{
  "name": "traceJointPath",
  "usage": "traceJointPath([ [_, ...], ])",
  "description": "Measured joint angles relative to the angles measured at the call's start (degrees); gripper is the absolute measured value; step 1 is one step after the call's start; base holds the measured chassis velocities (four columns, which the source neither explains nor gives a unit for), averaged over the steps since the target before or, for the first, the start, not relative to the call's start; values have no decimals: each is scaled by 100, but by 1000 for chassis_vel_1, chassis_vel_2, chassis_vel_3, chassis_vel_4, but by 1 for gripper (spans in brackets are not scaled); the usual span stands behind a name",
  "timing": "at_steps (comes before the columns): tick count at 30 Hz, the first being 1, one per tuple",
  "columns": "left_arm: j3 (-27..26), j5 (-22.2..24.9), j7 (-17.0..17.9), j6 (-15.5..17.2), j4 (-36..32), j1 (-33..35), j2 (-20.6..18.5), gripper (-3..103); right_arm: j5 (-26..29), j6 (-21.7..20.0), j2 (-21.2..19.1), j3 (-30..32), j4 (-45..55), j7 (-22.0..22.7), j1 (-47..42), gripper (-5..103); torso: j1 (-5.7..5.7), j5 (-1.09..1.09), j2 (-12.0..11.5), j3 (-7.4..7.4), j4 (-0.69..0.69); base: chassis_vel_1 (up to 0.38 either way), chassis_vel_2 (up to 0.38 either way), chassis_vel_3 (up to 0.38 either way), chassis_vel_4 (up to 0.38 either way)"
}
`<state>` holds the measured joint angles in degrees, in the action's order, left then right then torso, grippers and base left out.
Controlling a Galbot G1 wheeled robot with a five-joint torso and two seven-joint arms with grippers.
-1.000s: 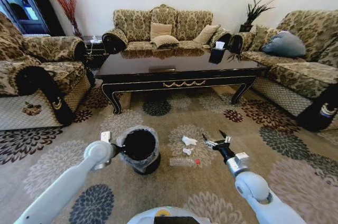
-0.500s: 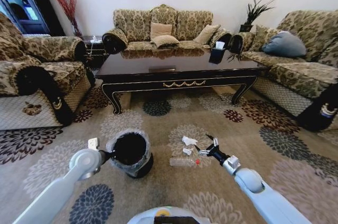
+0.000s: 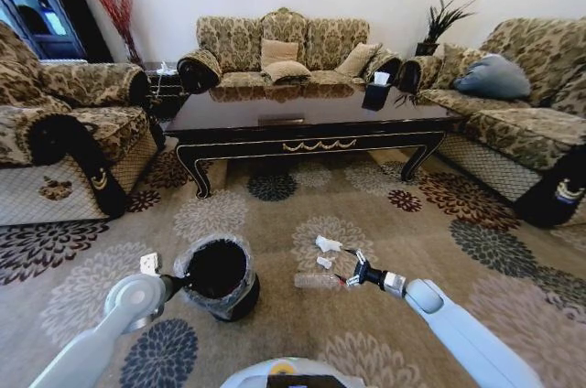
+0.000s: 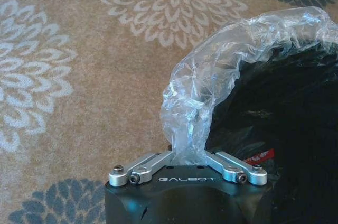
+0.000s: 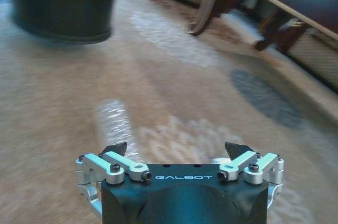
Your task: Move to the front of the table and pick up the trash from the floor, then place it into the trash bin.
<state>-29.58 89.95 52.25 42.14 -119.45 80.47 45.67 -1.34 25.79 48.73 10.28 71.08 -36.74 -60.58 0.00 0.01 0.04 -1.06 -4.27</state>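
The trash lies on the carpet in front of the table (image 3: 311,124): a clear bottle (image 3: 316,280) with a red cap and two white paper scraps (image 3: 328,244) just beyond it. My right gripper (image 3: 352,274) is low at the bottle's cap end, open (image 5: 177,150), with nothing between its fingers. The black trash bin (image 3: 217,274) stands left of the bottle. My left gripper (image 3: 177,284) is shut on its rim and plastic liner (image 4: 237,60), and the wrist view shows the pinch (image 4: 188,155).
Patterned sofas stand left (image 3: 64,123), behind (image 3: 284,49) and right (image 3: 531,113) of the table. Flowered carpet (image 3: 110,269) spreads around the bin and trash. A curved table leg (image 5: 211,2) shows beyond my right gripper.
My left arm has pulled the bin left and nearer to me. My right gripper has come down and leftward, from beside the scraps to the bottle's cap end.
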Motion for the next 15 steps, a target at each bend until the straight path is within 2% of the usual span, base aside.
traceJointPath([
  [3,-45,-6,5,0,-24,47,-2,0,-352,157,137,-4,-395,-145,105,100,0,0,1,0,-1,0,0,0,0],
  [10,-80,-19,22,0,-74,125,10,0,-750,305,342,-83,-1092,-219,388,100,0,-1,1,0,0,0,0,0,0],
  [11,-91,-26,23,0,-86,138,10,0,-800,322,381,-107,-1210,-219,456,102,0,-1,1,0,0,0,0,0,0],
  [15,-138,-54,29,0,-90,158,-15,0,-1005,331,490,-137,-1420,-170,563,98,0,-1,1,0,0,0,0,0,0],
])
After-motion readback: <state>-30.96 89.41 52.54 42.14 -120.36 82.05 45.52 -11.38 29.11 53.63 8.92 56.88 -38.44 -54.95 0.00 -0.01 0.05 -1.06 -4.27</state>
